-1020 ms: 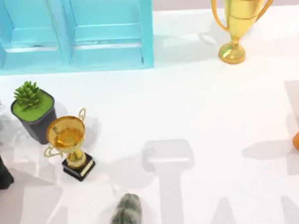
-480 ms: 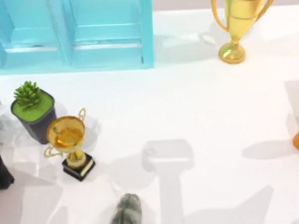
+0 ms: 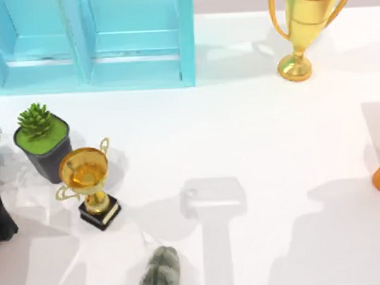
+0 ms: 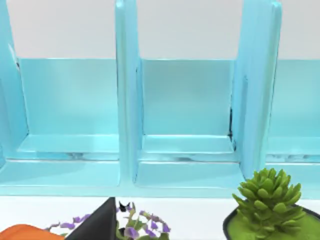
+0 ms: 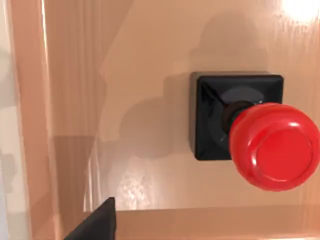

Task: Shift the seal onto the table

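A white desk (image 3: 240,128) is carrying a turquoise cabinet (image 3: 91,42) at the back left, a tall gold trophy (image 3: 305,27) at the back right, a succulent pot (image 3: 43,139) beside a small gold cup (image 3: 87,178), and a grey stone (image 3: 161,273) at the front edge.

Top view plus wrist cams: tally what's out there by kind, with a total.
Gold trophies: 2, one on a black base, one tall
Potted succulent: 1
Grey stone lump: 1
Turquoise cabinet: 1
Seal: 1, on a tan wooden surface
Total of these: 6
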Controlling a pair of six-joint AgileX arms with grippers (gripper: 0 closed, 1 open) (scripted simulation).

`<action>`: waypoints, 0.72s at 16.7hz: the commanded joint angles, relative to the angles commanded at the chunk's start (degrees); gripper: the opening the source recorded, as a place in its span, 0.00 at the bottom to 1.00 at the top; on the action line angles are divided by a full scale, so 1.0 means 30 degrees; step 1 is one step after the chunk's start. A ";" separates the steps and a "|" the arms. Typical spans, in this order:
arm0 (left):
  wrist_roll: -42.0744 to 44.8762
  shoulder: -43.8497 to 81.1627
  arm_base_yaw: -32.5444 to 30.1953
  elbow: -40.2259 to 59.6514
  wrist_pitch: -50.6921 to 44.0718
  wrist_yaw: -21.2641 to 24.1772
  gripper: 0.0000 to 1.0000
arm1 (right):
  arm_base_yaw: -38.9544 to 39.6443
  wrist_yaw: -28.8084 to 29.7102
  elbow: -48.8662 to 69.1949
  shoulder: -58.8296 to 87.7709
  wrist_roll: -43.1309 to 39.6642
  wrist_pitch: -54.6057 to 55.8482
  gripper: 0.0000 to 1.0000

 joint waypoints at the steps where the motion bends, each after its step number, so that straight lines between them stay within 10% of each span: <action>1: 0.0000 0.0000 0.0000 0.0000 0.0000 0.0000 1.00 | -0.0350 0.0006 0.0984 0.1107 -0.0338 -0.0848 1.00; 12: 0.0000 0.0000 0.0000 0.0000 0.0000 0.0000 1.00 | -0.1270 0.0017 0.3787 0.4079 -0.1270 -0.3135 1.00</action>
